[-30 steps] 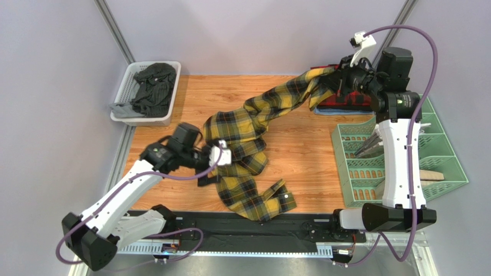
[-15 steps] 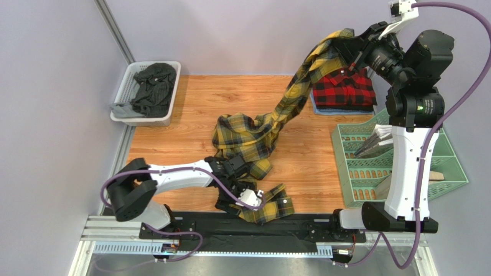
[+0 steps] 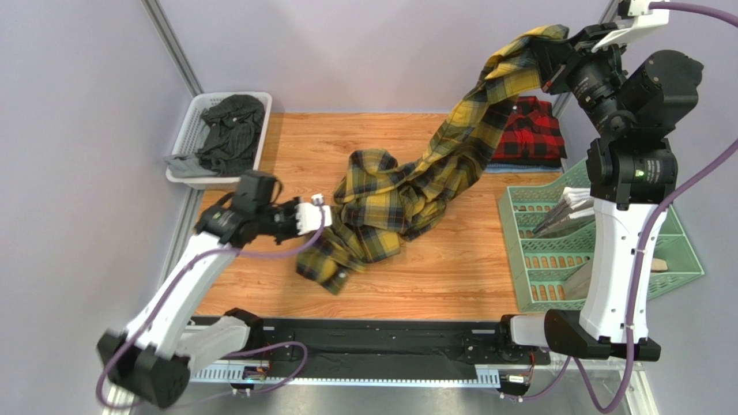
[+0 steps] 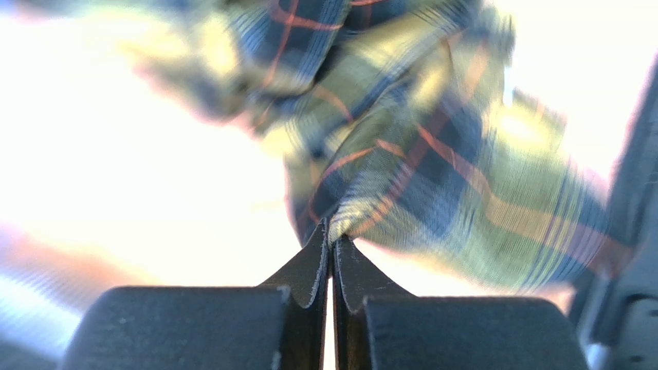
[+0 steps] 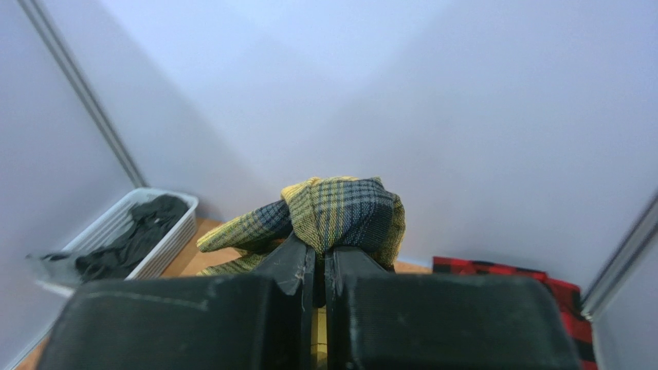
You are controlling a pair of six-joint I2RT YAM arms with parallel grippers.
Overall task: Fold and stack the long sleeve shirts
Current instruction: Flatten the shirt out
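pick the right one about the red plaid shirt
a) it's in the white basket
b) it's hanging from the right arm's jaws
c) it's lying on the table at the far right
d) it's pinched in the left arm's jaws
c: the red shirt lies on the table at its far right, partly behind the lifted yellow shirt; the white basket holds only dark clothes.
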